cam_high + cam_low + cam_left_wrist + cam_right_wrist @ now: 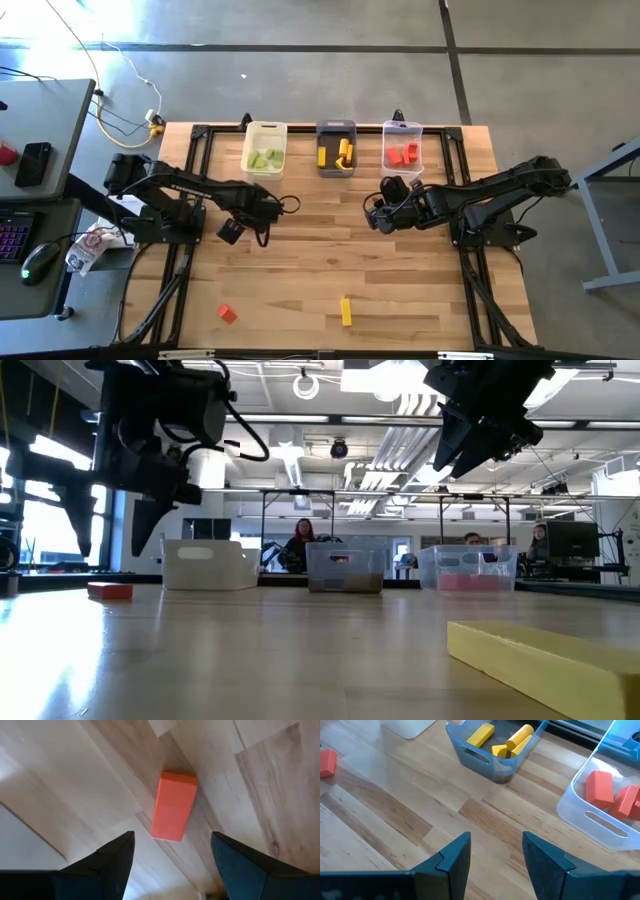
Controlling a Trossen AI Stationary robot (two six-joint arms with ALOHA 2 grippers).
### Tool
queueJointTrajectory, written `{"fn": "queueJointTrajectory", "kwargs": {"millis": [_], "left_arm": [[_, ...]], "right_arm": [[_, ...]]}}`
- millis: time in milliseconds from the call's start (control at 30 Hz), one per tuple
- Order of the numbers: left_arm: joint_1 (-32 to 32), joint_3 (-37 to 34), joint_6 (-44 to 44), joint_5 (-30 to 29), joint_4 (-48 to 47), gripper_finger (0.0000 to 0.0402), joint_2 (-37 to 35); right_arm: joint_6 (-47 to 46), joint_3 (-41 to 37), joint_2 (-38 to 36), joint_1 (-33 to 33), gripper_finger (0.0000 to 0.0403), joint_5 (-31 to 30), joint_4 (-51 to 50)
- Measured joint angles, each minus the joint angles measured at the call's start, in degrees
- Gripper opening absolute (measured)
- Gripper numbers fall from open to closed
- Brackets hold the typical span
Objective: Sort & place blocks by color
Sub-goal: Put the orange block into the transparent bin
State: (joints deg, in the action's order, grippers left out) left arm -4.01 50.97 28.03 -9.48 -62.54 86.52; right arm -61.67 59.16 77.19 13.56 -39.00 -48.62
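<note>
A red block (174, 806) lies flat on the wood table below my left gripper (172, 833), which points down, open, its fingers above the block and to either side of it. The arm hides this block in the high view; it also shows in the low view (110, 590) and in the right wrist view (326, 762). Another red block (227, 314) and a yellow bar (346, 310) lie near the front edge. My left gripper (232, 230) hangs left of centre. My right gripper (378, 215) hovers open and empty just before the clear bin (402, 148).
Three bins stand in a row at the far edge: the white bin (265, 150) with green blocks, the dark grey bin (336, 148) with yellow blocks (495, 740), and the clear bin with red blocks (600, 787). People (300, 540) sit beyond the table. Bare wood lies between the arms.
</note>
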Motion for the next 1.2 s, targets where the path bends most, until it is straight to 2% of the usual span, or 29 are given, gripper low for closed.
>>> {"fn": "queueJointTrajectory", "kwargs": {"millis": [400, 900, 1033, 1200], "left_arm": [[-0.2, -4.6, 0.8, -2.4, 6.1, 0.0250, 0.5], [-0.9, -6.1, -1.3, -2.6, 8.1, 0.0248, 8.3], [-0.9, -6.2, -1.5, -1.9, 8.1, 0.0225, 8.6], [-0.9, -6.2, -2.3, -1.2, 8.0, 0.0165, 8.7]], "right_arm": [[0.0, 0.0, 0.0, 0.0, 0.0165, 0.0, 0.0], [0.0, 0.0, 0.0, 0.0, 0.0165, 0.2, 0.5], [0.0, 0.0, 0.0, 0.0, 0.0165, 0.6, 0.5], [0.0, 0.0, 0.0, 0.0, 0.0165, 0.6, 0.5]]}}
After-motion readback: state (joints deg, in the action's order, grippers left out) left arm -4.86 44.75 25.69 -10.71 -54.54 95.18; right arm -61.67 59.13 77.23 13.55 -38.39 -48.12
